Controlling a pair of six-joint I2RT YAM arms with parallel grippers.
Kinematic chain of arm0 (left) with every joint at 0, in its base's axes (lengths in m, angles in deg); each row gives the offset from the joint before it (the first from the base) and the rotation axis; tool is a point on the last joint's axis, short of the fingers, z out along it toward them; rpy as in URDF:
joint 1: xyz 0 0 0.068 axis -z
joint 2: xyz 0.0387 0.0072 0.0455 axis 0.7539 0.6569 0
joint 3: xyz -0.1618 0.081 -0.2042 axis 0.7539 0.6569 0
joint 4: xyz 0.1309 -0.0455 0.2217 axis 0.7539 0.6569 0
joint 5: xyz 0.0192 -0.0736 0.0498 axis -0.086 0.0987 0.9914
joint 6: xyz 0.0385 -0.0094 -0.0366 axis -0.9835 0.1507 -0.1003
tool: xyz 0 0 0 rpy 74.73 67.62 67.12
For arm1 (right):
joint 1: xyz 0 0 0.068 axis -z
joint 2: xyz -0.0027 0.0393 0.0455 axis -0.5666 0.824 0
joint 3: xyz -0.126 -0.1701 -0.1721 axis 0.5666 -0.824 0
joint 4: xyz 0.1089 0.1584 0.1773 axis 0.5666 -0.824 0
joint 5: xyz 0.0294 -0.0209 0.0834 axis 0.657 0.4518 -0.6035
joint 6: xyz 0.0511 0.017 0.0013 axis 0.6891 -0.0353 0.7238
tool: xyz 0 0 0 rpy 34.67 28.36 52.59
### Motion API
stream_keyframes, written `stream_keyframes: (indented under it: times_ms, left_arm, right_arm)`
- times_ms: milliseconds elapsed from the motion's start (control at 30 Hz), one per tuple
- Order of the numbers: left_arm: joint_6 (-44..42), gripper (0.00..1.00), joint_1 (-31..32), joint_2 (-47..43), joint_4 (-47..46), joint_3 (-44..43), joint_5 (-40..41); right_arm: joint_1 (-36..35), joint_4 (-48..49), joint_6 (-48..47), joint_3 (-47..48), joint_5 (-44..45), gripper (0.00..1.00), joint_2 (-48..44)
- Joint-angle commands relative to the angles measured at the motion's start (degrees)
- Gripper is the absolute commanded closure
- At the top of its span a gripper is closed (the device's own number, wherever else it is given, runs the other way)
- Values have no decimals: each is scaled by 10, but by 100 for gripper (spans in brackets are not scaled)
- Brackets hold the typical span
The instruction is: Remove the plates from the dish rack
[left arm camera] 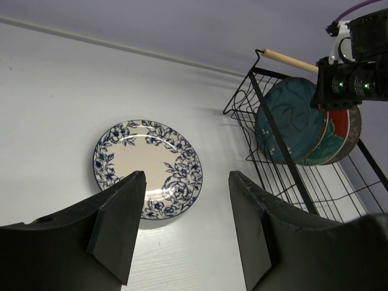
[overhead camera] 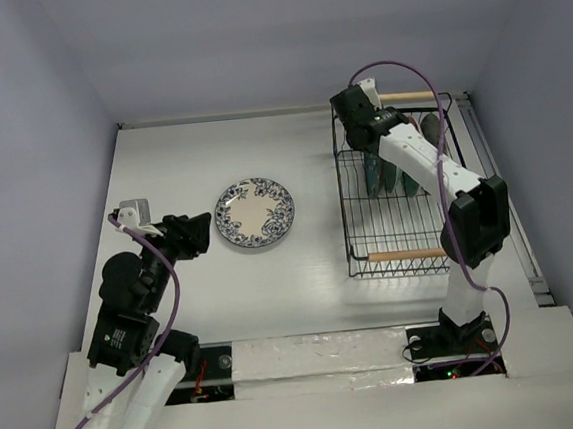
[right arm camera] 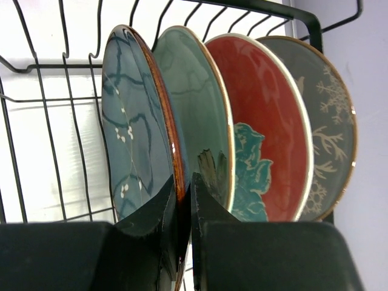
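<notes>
The white plate with blue floral rim lies flat on the table; it also shows in the left wrist view. My left gripper is open and empty, just left of it. The black wire dish rack stands at the right with several plates upright in it. In the right wrist view stand the glossy teal plate, the pale mint plate, the red plate and the dark grey plate. My right gripper is shut on the teal plate's rim, at the rack's far end.
The rack's wooden handles are at its far end and near end. A purple cable loops over the right arm. Grey walls close in the table on the left, back and right.
</notes>
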Motion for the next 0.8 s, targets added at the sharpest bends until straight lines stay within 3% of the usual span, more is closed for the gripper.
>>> stream_keyframes:
  times_ms: [0,300,567,633,767]
  left_arm:
    - [2,46,3,-2,-24,1,-2]
    - [2,46,3,0,-24,2,-2]
    - [2,46,3,0,-24,2,-2]
    - [2,46,3,-1,-25,2,-2]
    - [2,46,3,-1,-25,2,-2]
  right_arm:
    - [3,6,-8,65,55,100,-56]
    - [-3,-14,-13,108,62,100,-138]
    - [-73,9,7,135,71,100,-233]
    - [-92,57,26,121,28,100,-251]
    - [-113,165,104,31,-172,100,-269]
